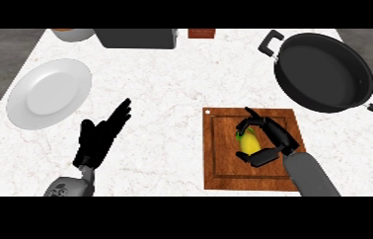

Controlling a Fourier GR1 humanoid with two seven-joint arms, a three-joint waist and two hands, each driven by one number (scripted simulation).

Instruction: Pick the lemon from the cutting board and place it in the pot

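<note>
Lemon (250,143) sits over the middle of the cutting board (226,174), near right of the worktop (160,85). The right hand (279,140) is wrapped round it, fingers on the far side and thumb on the near side, with yellow showing between them. Can't tell whether it has cleared the wood.

Progress, as I read it: the grasp is made, but the lift, carry and release are all to do. The pot (320,70) holds nothing.

The pot is far right, just past the board's far-right corner and apart from it. Its right side runs close to the worktop edge, and its handle (271,40) points far-left. The route is far and right, with nothing lying between board and pot. The lemon has to go up over the rim first, and the board's raised border is the only near lip.

The left hand (102,134) is near left, flat and open, resting out of the way. The plate (47,92) is far left of it, well apart. A grey box (136,38) sits on the far edge, off the route.
</note>
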